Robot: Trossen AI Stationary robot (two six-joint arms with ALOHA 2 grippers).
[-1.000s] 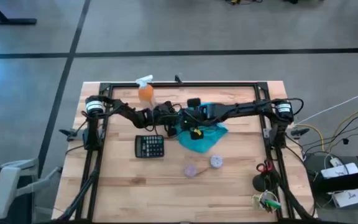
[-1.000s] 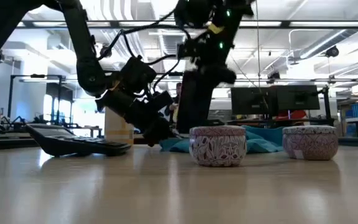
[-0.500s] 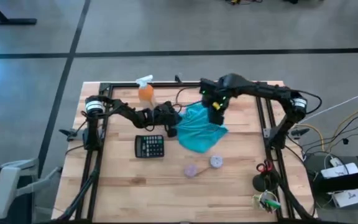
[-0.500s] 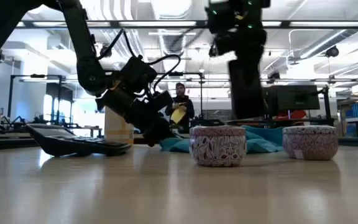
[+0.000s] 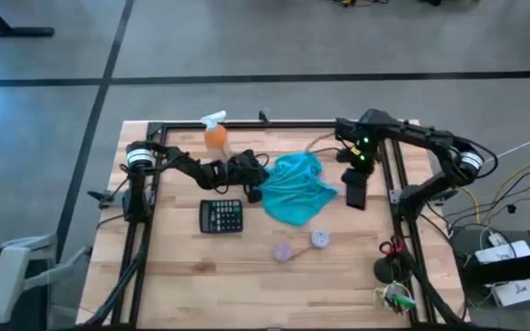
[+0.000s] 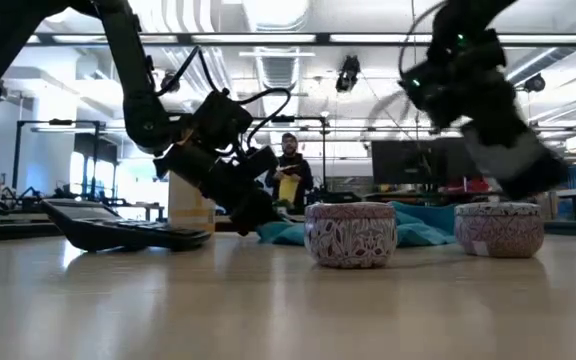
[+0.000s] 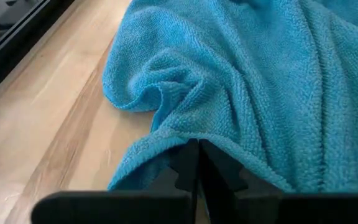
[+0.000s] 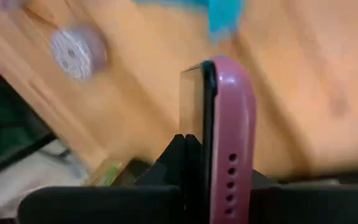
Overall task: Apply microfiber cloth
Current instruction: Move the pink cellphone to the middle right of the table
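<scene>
The teal microfiber cloth (image 5: pixel 294 188) lies crumpled on the table's middle, also seen in the low view (image 6: pixel 418 225). My left gripper (image 5: pixel 254 188) sits low at the cloth's left edge and is shut on it (image 7: pixel 199 168). My right gripper (image 5: pixel 355 173) hangs to the right of the cloth, above the table. It is shut on a phone (image 5: pixel 355 193) with a dark screen and a pink case (image 8: pixel 232 124). In the low view the right gripper (image 6: pixel 468 100) and the phone (image 6: pixel 513 160) are above the right-hand tin. My left gripper pinches the cloth's left edge (image 7: pixel 166 140) between its two fingers, coming in low from the table's left. The cloth bunches into folds beside the fingers, and the rest lies slack on the table. My right gripper pinches the phone between its two fingers, which reach down from above. The phone shows edge-on, and its pink side (image 8: pixel 229 186) runs out past the fingers. It hangs slanted below the gripper, clear of the table.
A black calculator (image 5: pixel 221 217) lies near the cloth's left. An orange spray bottle (image 5: pixel 215 134) stands at the far edge. Two patterned tins (image 5: pixel 283 251) (image 5: pixel 320 239) sit nearer the front. Scissors (image 5: pixel 391 246) lie at the right. A person (image 6: pixel 288 185) stands in the room behind.
My right gripper has risen from over the cloth and swung toward the table's right edge, carrying the phone with it. The cloth now lies uncovered and has stayed in place.
</scene>
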